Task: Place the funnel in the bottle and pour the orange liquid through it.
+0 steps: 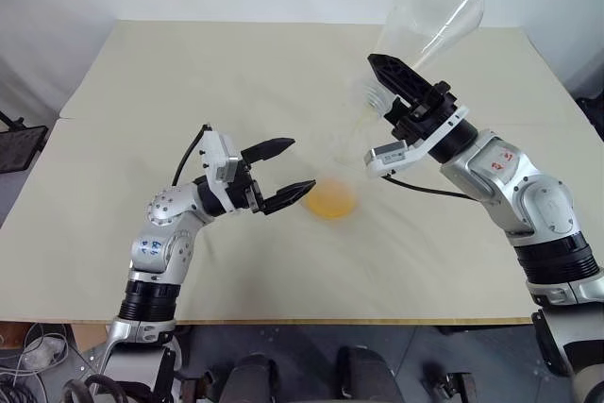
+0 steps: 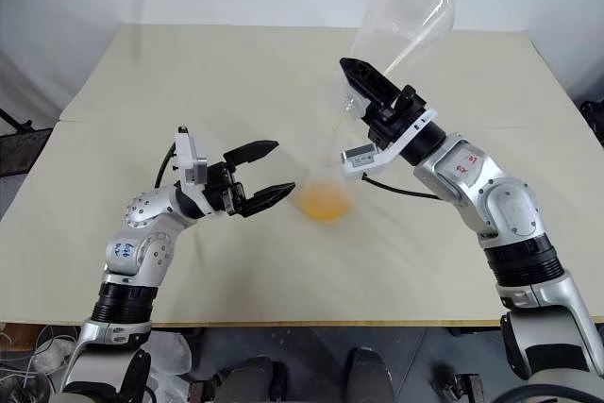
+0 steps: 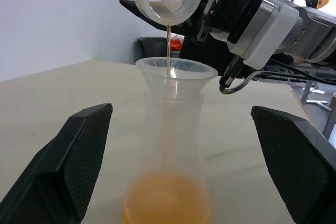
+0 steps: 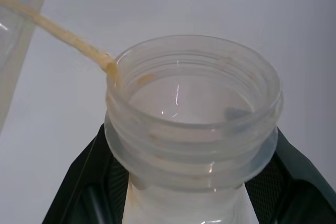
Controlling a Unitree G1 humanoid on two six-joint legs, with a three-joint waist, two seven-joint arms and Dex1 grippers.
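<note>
The clear bottle [image 1: 329, 176] stands mid-table with the funnel [image 3: 176, 72] seated in its mouth. A pool of orange liquid [image 1: 331, 201] lies in its base. My right gripper [image 1: 385, 84] is shut on the neck of a bulbous clear flask [image 1: 436, 8], tipped mouth-down above the funnel. A thin orange stream [image 3: 168, 45] runs from the flask's mouth [image 4: 191, 103] into the funnel. My left gripper [image 1: 302, 165] is open, level with the bottle's lower part. Its fingers [image 3: 73, 166] stop short of the bottle without touching it.
The cream table [image 1: 189, 73] stretches wide to the left and behind the bottle, with its front edge [image 1: 311, 320] near me. Dark stands and a chair [image 3: 157, 48] show beyond the table's far side.
</note>
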